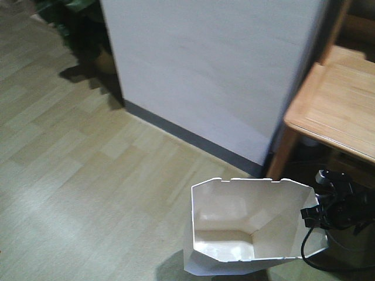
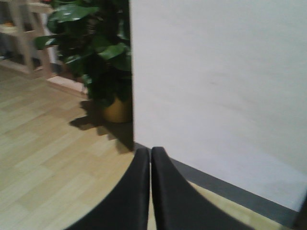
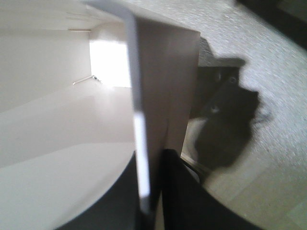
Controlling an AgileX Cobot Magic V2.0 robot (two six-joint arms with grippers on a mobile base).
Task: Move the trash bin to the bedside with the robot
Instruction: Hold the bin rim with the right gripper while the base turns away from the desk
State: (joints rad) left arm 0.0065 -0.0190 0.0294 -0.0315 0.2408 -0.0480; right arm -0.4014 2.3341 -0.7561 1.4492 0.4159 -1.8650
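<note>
1. Exterior front-facing view: the white bin [image 1: 234, 234] is held low in the frame, right of centre, above a pale wood floor [image 1: 76, 164]. Behind it is a white wall [image 1: 211, 76] with a grey skirting strip [image 1: 193, 137].
2. At the lower right, the right gripper [image 1: 316, 212] meets the bin's right-hand rim, and a black cable [image 1: 303, 249] loops down below it.
3. A light wooden desk [image 1: 337, 102] fills the upper right, and a dark leafy plant [image 1: 76, 17] sits in the upper left corner.
4. In the right wrist view, that gripper's two dark fingers [image 3: 184, 201] stand on either side of the bin's thin wall [image 3: 136, 120], clamped on it. The bin's pale inside fills the left half.
5. In the left wrist view, the left gripper [image 2: 150, 191] is at bottom centre. Its fingers are pressed together with nothing between them, and the plant's pot [image 2: 117, 110] is visible beyond.
</note>
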